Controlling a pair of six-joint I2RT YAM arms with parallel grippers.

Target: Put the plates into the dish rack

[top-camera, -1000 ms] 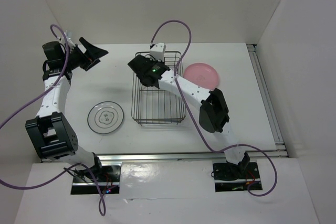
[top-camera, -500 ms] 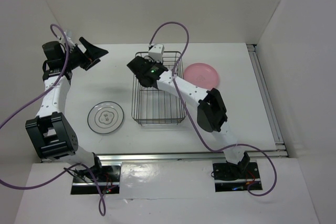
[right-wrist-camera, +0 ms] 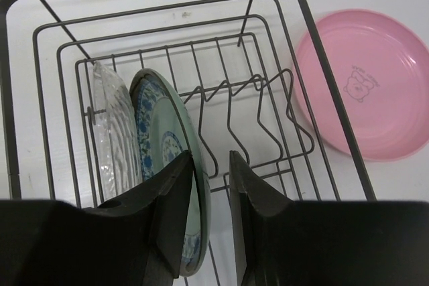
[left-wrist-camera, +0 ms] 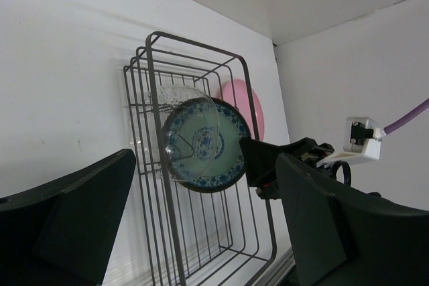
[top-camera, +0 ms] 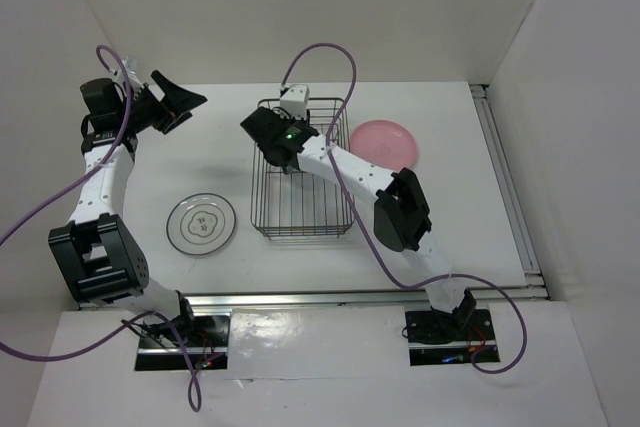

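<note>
**Right end effector** (right-wrist-camera: 210, 165) inside the dish rack (right-wrist-camera: 322, 78), fingers partly apart astride the upper rim of the teal-blue patterned plate (right-wrist-camera: 161, 132), a gap on one side: open, not clamped. That plate stands on edge in the rack, the wavy-edged clear glass plate (right-wrist-camera: 110, 132) just left of it. Pink plate (right-wrist-camera: 362, 85) lies flat on the worktop (top-camera: 450, 217), right of this end effector, outside the rack. **Left end effector** (left-wrist-camera: 204, 162), spread wide and holding nothing, faces the rack from well apart, with the dark-rimmed glass plate (top-camera: 201, 224) flat on the worktop between it and the arm bases
</note>
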